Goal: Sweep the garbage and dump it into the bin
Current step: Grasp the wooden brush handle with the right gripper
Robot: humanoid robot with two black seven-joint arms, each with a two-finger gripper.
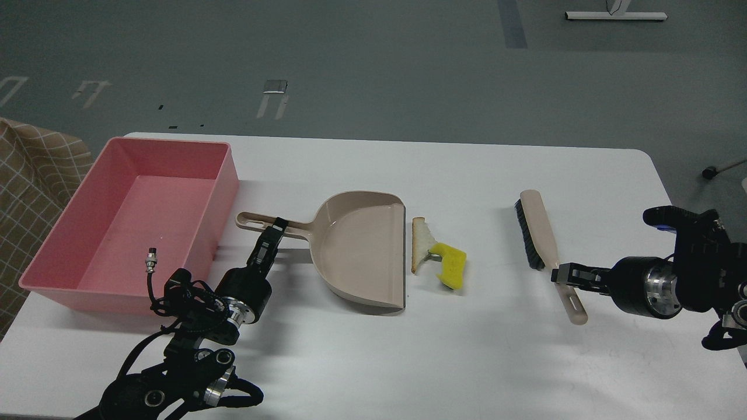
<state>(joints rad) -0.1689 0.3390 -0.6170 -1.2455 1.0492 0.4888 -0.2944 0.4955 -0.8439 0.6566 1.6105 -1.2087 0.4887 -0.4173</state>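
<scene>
The garbage lies mid-table: a white bread wedge (421, 242) with brown crust, touching a yellow sponge chunk (452, 265) on its right. Both sit just right of the open mouth of the beige dustpan (362, 251). My left gripper (279, 226) is shut on the dustpan's handle. The pink bin (64, 227) stands at the table's left end, with nothing inside it. My right gripper (561, 274) is shut on the handle of the beige black-bristled brush (538, 224), right of the garbage, bristles facing left.
The white table (467, 356) ends at a rounded far right corner. A checked tan cloth (29, 175) hangs beyond the left edge. A small cable plug (152, 258) sticks up from my left arm in front of the bin.
</scene>
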